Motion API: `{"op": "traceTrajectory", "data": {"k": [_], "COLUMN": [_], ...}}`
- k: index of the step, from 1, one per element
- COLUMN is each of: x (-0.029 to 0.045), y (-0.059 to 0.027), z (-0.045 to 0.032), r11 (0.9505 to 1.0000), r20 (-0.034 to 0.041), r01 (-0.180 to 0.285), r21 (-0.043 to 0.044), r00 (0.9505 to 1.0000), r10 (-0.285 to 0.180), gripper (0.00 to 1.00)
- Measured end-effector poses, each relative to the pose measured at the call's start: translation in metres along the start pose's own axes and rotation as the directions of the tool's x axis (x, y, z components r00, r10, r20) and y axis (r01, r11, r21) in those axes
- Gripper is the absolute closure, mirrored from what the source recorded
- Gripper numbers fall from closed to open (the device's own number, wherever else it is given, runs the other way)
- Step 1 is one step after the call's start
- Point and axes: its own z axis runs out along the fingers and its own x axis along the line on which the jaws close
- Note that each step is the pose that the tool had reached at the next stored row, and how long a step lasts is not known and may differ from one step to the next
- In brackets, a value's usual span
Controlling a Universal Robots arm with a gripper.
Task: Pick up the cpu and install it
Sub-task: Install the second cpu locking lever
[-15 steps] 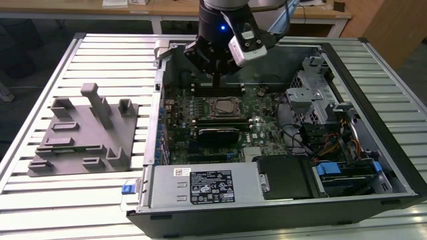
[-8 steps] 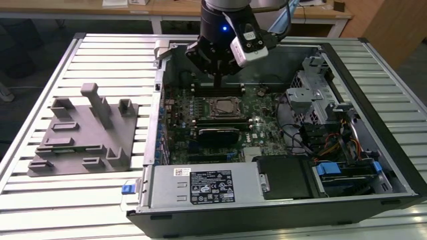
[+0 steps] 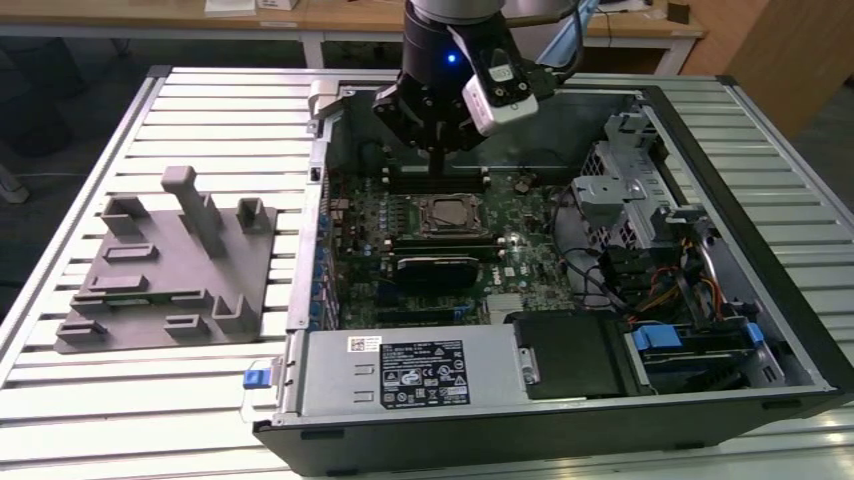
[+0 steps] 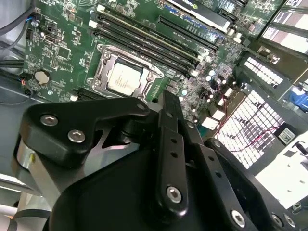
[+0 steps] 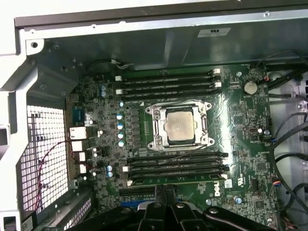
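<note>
**CPU seated in socket, gripper above**

The jaws are seen clenched together, with nothing grasped. The gripper (image 3: 437,150) is held above the motherboard (image 5: 240,125), well apart from it. The cpu (image 5: 179,124) is found lying flat inside the socket (image 5: 156,126), inside the case (image 3: 747,330).

The Dell logo can be made out on the motherboard. Printed labels are seen on the power supply cover (image 3: 424,378), far from the gripper (image 3: 438,160), but their text stays illegible.
</note>
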Motion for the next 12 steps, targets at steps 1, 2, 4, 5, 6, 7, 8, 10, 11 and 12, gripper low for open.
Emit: {"op": "traceTrajectory", "data": {"k": [1, 2, 4, 5, 6, 7, 8, 10, 11, 12], "x": [0.0, 0.0, 0.0, 0.0, -0.0028, -0.004, -0.0047, -0.0052, -0.0053, -0.0054], "y": [0.0, 0.0, 0.0, 0.0, 0.0004, 0.0008, 0.0011, 0.0014, 0.0014, 0.0014], "z": [0.0, 0.0, 0.0, 0.0002, 0.0015, 0.0021, 0.0026, 0.004, 0.0051, 0.0064], "r11": [1.0, 1.0, 1.0, 1.0, 1.0, 1.0, 1.0, 1.0, 1.0, 1.0], "r20": [0.0, -0.0001, -0.0001, -0.0001, -0.0001, -0.0001, -0.0001, -0.0001, -0.0001, -0.0001], "r01": [0.0, 0.0, 0.0, 0.0, 0.0, 0.0, 0.0, 0.0, 0.0, 0.0], "r21": [0.0001, 0.0002, 0.0002, 0.0001, -0.0001, 0.0001, 0.0, -0.0001, 0.0, 0.0001], "r00": [1.0, 1.0, 1.0, 1.0, 1.0, 1.0, 1.0, 1.0, 1.0, 1.0], "r10": [0.0, 0.0, 0.0, 0.0, 0.0, 0.0, 0.0, 0.0, 0.0, 0.0], "gripper": [0.89, 0.89, 0.89, 0.89, 0.89, 0.89, 0.89, 0.89, 0.89, 0.89]}}
